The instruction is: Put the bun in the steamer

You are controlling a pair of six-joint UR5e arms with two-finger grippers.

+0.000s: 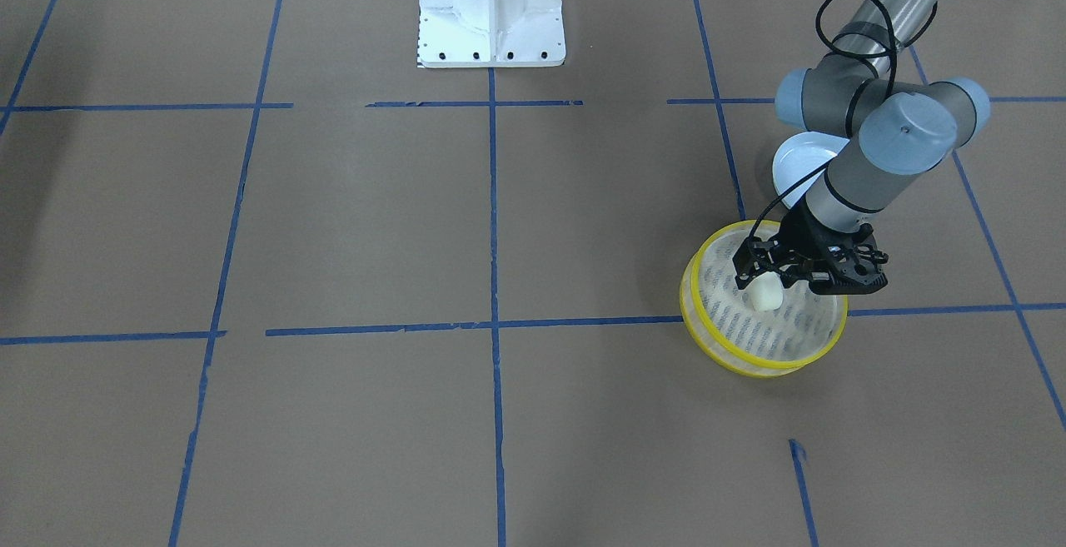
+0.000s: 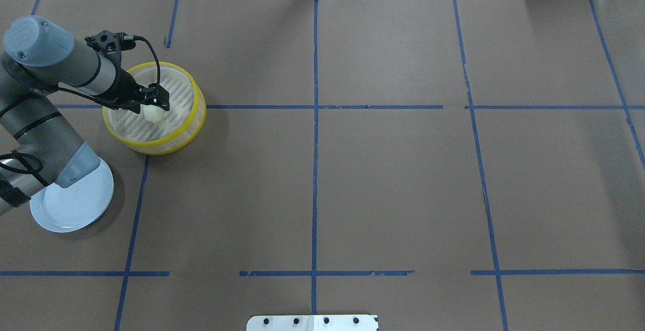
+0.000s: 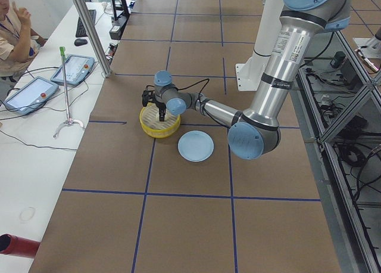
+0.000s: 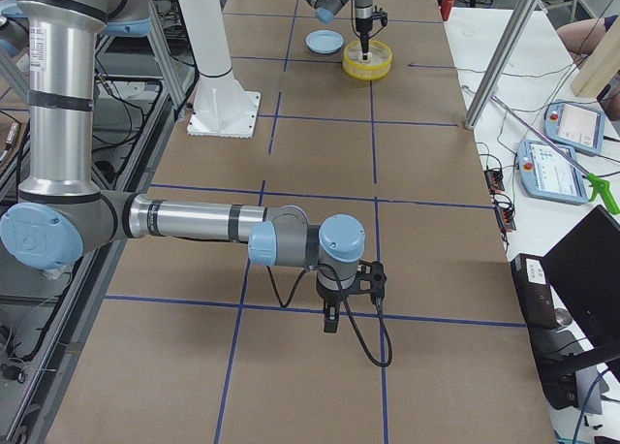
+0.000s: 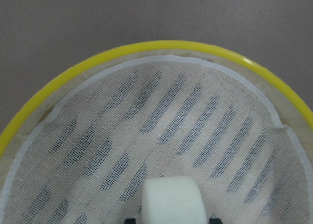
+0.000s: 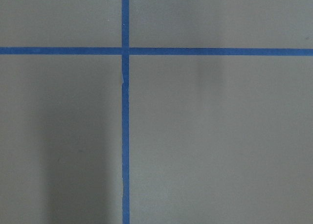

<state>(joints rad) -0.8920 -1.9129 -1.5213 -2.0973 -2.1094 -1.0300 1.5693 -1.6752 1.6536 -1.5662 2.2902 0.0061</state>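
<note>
The left claw (image 1: 761, 281) was opening around the bun (image 1: 765, 294), its fingers at the bun's two sides. It hung over the steamer (image 1: 709, 339), within the yellow rim. From the left wrist view the bun (image 5: 173, 199) sat near the middle of the slatted floor, but I could not tell if it touched it. The steamer stood on the brown counter (image 2: 383, 180), with a light-blue plate (image 2: 70, 207) near it, partly under the left arm. The right claw (image 4: 331, 320) pointed down over blue tape lines (image 6: 125, 136), well apart from the steamer. It was wide open.
</note>
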